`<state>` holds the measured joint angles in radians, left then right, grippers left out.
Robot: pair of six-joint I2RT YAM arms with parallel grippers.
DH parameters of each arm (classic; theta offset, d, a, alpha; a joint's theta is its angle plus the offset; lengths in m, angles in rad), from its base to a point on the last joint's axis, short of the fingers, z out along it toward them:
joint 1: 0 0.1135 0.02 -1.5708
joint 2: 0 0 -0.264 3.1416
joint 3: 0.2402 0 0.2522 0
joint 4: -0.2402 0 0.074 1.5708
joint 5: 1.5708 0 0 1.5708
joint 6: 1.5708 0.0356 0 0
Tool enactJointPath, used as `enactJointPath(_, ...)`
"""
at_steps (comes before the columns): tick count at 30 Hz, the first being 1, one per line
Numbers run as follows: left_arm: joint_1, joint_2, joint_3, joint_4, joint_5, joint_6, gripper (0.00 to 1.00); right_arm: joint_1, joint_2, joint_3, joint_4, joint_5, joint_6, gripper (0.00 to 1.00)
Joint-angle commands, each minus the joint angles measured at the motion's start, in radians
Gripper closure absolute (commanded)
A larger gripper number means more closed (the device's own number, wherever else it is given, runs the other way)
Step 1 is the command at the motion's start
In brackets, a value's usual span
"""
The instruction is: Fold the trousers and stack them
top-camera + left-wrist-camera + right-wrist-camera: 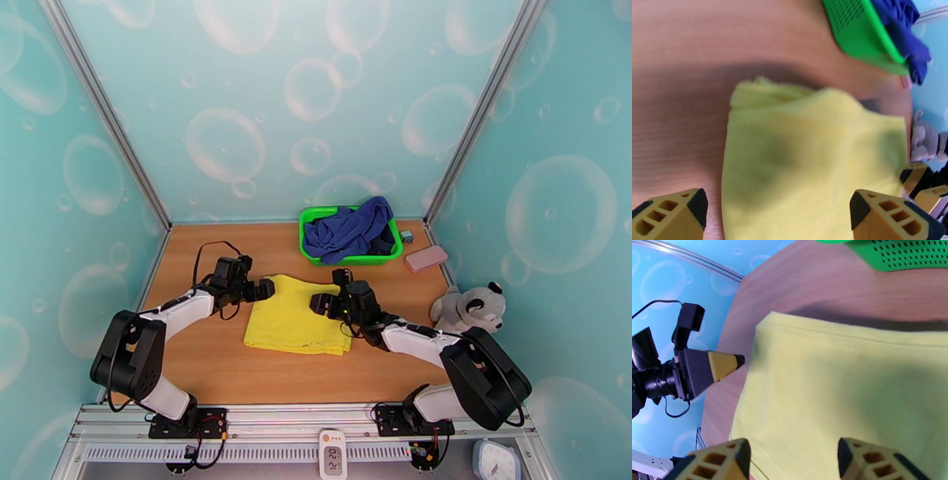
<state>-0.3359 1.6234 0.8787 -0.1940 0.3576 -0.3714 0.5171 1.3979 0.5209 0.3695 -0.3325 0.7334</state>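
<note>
On wooden table [197, 371] between bubble-print walls [276, 103], folded trousers [296, 320]; left and right jaws open

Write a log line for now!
trousers: folded, lying flat | left end effector: open, empty | right end effector: open, empty

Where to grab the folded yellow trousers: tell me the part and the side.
Probably the left edge of the trousers, coming from the left with the open left gripper: they lie flat, so only an edge lifts, and that one is nearest.
</note>
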Motion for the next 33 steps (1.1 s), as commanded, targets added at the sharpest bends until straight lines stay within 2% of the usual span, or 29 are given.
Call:
enactJointPath(1, 0.001, 0.04, -0.011, -0.061, 0.086, 0.052, 0.0, -0.027, -0.024, -0.054, -0.053, 0.002, 0.029, 0.37)
enactJointPath(6, -0.011, 0.105, 0.012, -0.057, 0.094, 0.092, 0.01, -0.021, 0.011, -0.078, -0.106, 0.007, 0.02, 0.37)
enactJointPath(11, -0.023, 0.145, 0.037, -0.058, 0.147, 0.113, 0.01, 0.006, 0.019, -0.117, -0.098, 0.041, 0.044, 0.36)
enactJointPath(12, -0.032, 0.162, 0.042, -0.057, 0.16, 0.124, 0.02, 0.007, 0.028, -0.132, -0.077, 0.039, 0.052, 0.36)
enactJointPath(14, -0.044, 0.198, 0.064, -0.075, 0.16, 0.136, 0.12, 0.006, 0.035, -0.149, -0.043, 0.033, 0.064, 0.36)
enactJointPath(16, -0.046, 0.228, 0.104, -0.118, 0.143, 0.145, 0.29, 0.009, 0.032, -0.158, -0.025, 0.031, 0.071, 0.36)
enactJointPath(17, -0.044, 0.233, 0.12, -0.131, 0.136, 0.148, 0.49, 0.01, 0.025, -0.16, -0.023, 0.03, 0.068, 0.36)
enactJointPath(18, -0.036, 0.237, 0.142, -0.154, 0.127, 0.143, 0.83, 0.009, 0.015, -0.165, -0.017, 0.033, 0.066, 0.36)
enactJointPath(19, -0.028, 0.239, 0.161, -0.175, 0.122, 0.145, 0.97, 0.009, 0.005, -0.17, -0.002, 0.033, 0.06, 0.36)
enactJointPath(24, 0.007, 0.195, 0.241, -0.284, 0.054, 0.167, 1.0, 0.008, -0.027, -0.182, 0.087, -0.023, 0.011, 0.36)
enactJointPath(29, 0.046, 0.133, 0.366, -0.419, -0.049, 0.189, 1.0, 0.009, -0.063, -0.187, 0.114, -0.015, -0.012, 0.33)
enactJointPath(33, 0.115, 0.162, 0.49, -0.503, -0.125, 0.212, 1.0, 0.008, -0.074, -0.167, 0.11, -0.019, -0.034, 0.3)
